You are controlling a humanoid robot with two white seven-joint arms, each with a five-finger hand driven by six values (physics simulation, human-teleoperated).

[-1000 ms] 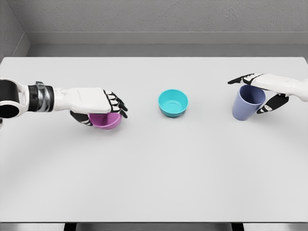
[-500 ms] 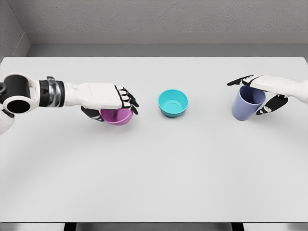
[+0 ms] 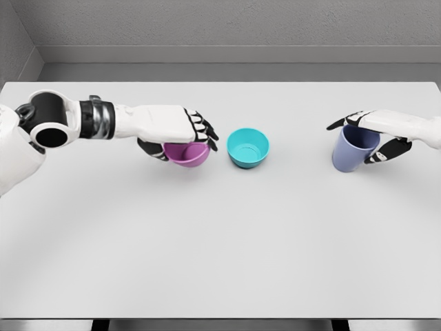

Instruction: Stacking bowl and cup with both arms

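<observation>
Pink bowl carried closer to the teal bowl

Since the earlier frames I see my left hand (image 3: 176, 134) has travelled rightward across the white surface (image 3: 220, 248), taking the pink bowl (image 3: 186, 154) with it. The fingers (image 3: 204, 129) curl over its rim from above, thumb underneath, and the bowl now sits just beside the teal bowl (image 3: 248, 147), apparently not touching it. The teal bowl has not moved. My right hand (image 3: 375, 134) has stayed almost where it was, its fingers still open around the blue cup (image 3: 351, 149) near the surface's right edge, the cup slightly tilted.

Count: two bowls, one pink and one teal; one cup; two hands, only the left holding something.
</observation>
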